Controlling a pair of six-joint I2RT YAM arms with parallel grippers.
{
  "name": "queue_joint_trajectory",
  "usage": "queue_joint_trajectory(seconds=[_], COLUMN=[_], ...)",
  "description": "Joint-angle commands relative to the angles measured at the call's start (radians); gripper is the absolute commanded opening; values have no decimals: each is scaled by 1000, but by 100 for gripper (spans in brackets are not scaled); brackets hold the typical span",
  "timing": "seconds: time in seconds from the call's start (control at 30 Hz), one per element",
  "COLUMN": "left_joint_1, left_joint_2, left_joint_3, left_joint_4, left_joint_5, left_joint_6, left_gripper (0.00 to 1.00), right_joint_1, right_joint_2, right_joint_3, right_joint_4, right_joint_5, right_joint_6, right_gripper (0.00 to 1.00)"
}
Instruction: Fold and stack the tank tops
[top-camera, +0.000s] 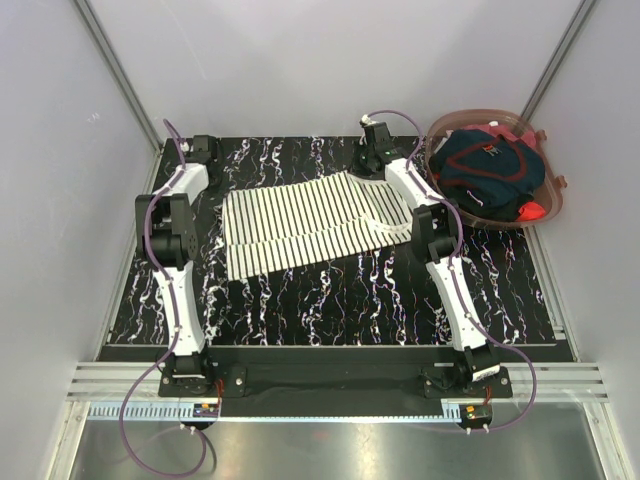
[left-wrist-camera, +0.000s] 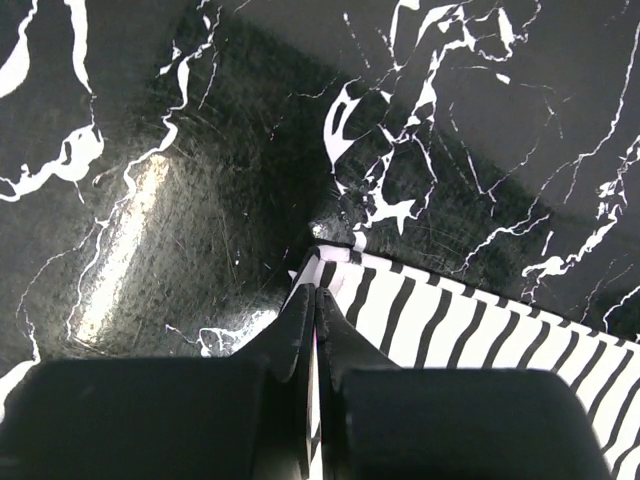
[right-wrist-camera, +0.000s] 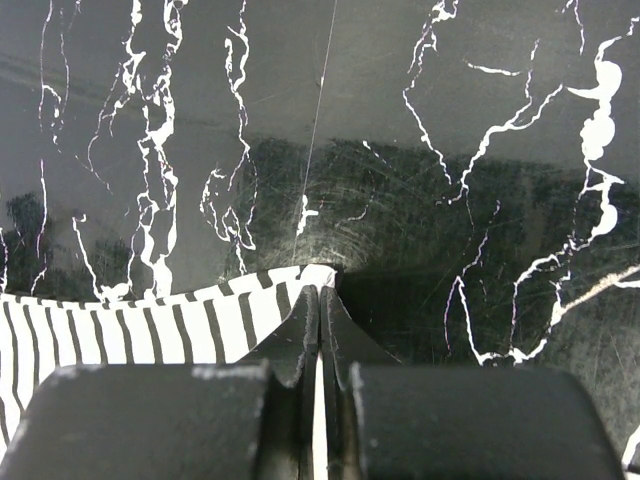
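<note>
Clamped in the left hand (left-wrist-camera: 315, 300) is one far corner of the striped tank top (left-wrist-camera: 450, 330); the right hand (right-wrist-camera: 320, 300) is clenched on the other. From both hands the cloth is spread back toward the near edge of the bench (top-camera: 350, 300), its long axis left to right. A fold in that direction seems called for, its path unobstructed. The navy tank top (top-camera: 485, 170) is bundled in a basket (top-camera: 556, 190), far right.

Black marbled table (top-camera: 330, 300), striped tank top (top-camera: 300, 225), basket (top-camera: 548, 205) at corner
</note>
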Motion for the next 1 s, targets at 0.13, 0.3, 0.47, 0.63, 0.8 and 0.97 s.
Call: queue_joint_trajectory(seconds=[0.13, 0.3, 0.47, 0.63, 0.8, 0.97], left_joint_1=[-7, -31, -56, -65, -71, -72], left_joint_2=[-82, -174, -204, -228, -253, -273], left_joint_3=[-5, -93, -111, -156, -196, -228], left_joint_4=[48, 125, 144, 173, 203, 210], left_joint_5=[-32, -86, -114, -115, -112, -118], left_joint_6=[43, 66, 86, 86, 86, 85], left_gripper=[0, 0, 0, 0, 0, 0], right_joint_1=[-7, -6, -6, -7, -6, -6], right_joint_2=[-96, -149, -189, -240, -287, -327], right_joint_3=[-64, -134, -187, -267, -322, -371], right_joint_4=[95, 147, 167, 243, 286, 306], right_joint_5=[3, 3, 28, 42, 49, 57], right_joint_6=[1, -2, -14, -26, -46, -51], right_gripper=[0, 0, 0, 0, 0, 0])
